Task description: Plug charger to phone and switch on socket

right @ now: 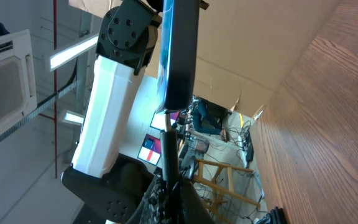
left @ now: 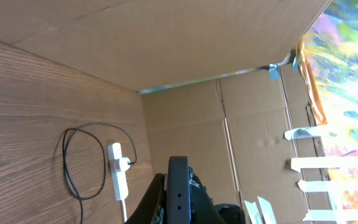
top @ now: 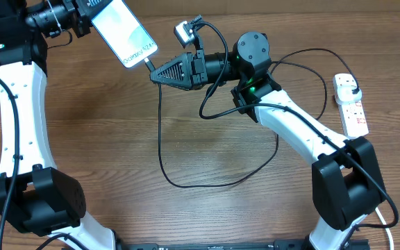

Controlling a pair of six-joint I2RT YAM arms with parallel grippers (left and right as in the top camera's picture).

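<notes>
My left gripper (top: 87, 19) is shut on the phone (top: 122, 31) and holds it in the air at the top left, light-blue screen up. The phone shows edge-on between the fingers in the left wrist view (left: 179, 186). My right gripper (top: 155, 74) is shut on the charger's connector end. In the right wrist view the connector (right: 168, 146) meets the lower end of the phone (right: 179, 56). The black charger cable (top: 161, 139) hangs down, loops over the table and runs to a white plug (top: 353, 89) in the socket (top: 353, 114) at the right edge.
The white power strip also shows in the left wrist view (left: 118, 177), with the black cable (left: 70, 162) looped beside it. A cardboard wall (left: 185, 56) stands behind the table. The wooden table (top: 103, 125) lies under both arms.
</notes>
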